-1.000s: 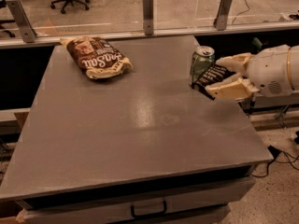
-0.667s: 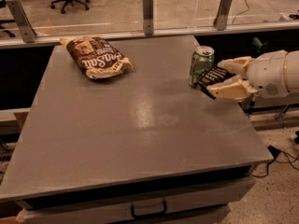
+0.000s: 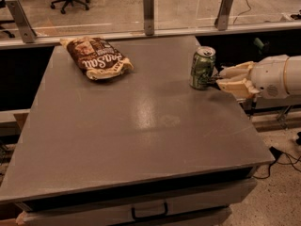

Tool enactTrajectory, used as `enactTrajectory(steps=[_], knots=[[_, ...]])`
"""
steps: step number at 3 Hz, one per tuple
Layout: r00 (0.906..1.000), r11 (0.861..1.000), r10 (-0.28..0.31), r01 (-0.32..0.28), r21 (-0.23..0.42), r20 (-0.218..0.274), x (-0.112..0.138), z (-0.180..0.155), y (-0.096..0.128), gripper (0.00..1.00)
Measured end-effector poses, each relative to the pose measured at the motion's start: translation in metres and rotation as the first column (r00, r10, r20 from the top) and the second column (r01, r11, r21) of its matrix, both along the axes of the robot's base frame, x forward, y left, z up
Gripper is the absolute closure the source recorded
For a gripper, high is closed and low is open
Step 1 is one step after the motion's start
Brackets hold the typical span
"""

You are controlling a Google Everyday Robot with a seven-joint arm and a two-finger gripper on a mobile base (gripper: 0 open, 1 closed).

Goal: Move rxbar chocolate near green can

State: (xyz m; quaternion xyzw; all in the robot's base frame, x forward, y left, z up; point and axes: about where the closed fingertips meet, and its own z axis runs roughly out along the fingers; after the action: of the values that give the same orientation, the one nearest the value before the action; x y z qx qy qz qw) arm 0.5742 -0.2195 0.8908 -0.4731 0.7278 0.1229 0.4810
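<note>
- Since a second ago, the gripper [image 3: 220, 78] has drawn back a little toward the right edge of the table [image 3: 141, 126]. The rxbar [image 3: 215, 80], which showed plainly in front of the can's right side, now shows only as a dark sliver. The can [image 3: 202, 68] and the bag [image 3: 99, 58] lie where they did.
- At the back left, the bag lies flat, well apart from everything else. We judge it has no part in this task and needs no touching.
- Toward the back right, the can stands upright near the table's right edge.
- Just to the right of the can's foot, between it and the gripper, we see what we take for the rxbar. We cannot tell whether it touches the can, or whether it rests on the table or hangs just above it.
- Furthest right, the gripper sits low at the table's edge, pointing left at the can, with the white arm running off to the right. We cannot tell whether the jaws are clamped on the rxbar or apart.
- We judge the step in hand to be the last one, setting the rxbar down and letting it go. It is already close beside the can, so the carrying looks done.
- The next move calls for making sure the rxbar is released. After that the gripper should pull straight back to the right.
- The can is near enough that a sideways brush could tip it.
</note>
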Motion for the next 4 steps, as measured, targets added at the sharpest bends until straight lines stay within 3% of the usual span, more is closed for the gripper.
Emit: enactTrajectory(steps=[1,3,4], knots=[[0.9998,1.000,-0.006,0.006,0.009,-0.019,0.007,-0.013,0.000,0.59],[0.9963,0.998,0.021,-0.016,0.058,-0.084,0.003,-0.045,0.027,0.13],[0.9977,0.998,0.030,-0.026,0.058,-0.061,0.001,-0.029,0.030,0.00]])
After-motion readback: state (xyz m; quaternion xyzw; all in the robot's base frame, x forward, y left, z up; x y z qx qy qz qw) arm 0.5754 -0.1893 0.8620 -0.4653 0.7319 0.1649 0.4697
